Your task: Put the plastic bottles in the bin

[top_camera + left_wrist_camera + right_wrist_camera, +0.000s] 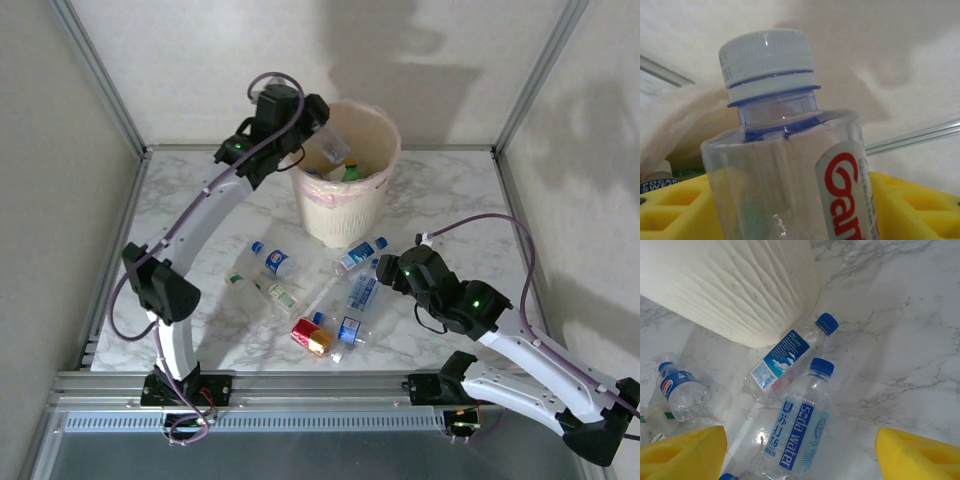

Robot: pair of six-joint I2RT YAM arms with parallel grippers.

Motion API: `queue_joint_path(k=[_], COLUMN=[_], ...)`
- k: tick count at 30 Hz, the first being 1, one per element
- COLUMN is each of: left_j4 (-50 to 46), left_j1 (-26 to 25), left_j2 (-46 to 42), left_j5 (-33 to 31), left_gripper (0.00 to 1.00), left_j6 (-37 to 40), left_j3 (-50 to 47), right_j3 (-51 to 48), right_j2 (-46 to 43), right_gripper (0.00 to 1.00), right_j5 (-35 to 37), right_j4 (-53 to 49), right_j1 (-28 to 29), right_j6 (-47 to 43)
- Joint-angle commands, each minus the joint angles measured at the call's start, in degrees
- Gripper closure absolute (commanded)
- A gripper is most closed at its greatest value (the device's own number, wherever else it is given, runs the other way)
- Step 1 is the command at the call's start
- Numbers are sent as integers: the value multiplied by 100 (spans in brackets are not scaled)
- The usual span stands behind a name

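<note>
1. Plastic bottles, held unit: one clear bottle [790, 165] is pinched between the yellow fingers [670, 205] of the left gripper [790, 210].
   - Its long axis runs across the jaws, and the white ribbed cap points up.
   - Its label is white with red lettering.
2. In the top view the left gripper [312, 120] holds this bottle [332, 147] tilted over the far-left rim of the bin [335, 215].
3. The bin is one round, tapered, cream-white basket with a ribbed wall and a pinkish liner folded over its rim. A green bottle [350, 172] lies inside; the rest of the contents cannot be counted.
4. The right gripper [799, 455] is spread wide with nothing between its two yellow fingers [680, 452]. It hangs over the bottles beside the bin [740, 285].
5. Directly below it lies one soda-water bottle [797, 432]. It is clear with a blue cap, and its long axis runs up the wrist picture, cap uppermost.
6. Just beside it, at the bin's base, lies a cloud-label bottle [785, 357]. Its blue cap points to the upper right.
7. Count on the marble table [450, 200]: five bottles can be told apart, plus one can, all lying flat.
   - These include the two above.
   - There is one blue-label bottle [272, 258] and one green-label bottle [268, 290].
   - There is one red-and-gold can [312, 335] and one small blue bottle [349, 330].
</note>
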Motion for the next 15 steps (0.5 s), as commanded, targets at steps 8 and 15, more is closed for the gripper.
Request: queue_joint_path(k=[8,15], left_j4=[-459,-620], left_j1=[-211,-293], left_j2=[549,482], left_j5=[-274,-445], left_gripper=[30,13], left_j6=[233,320], left_j3=[471,572], right_j3=[-215,-217], right_j2=[-174,-166], right_gripper=[22,21], right_j5=[136,127], right_j4=[50,56], right_j1=[36,35], right_j6=[152,178])
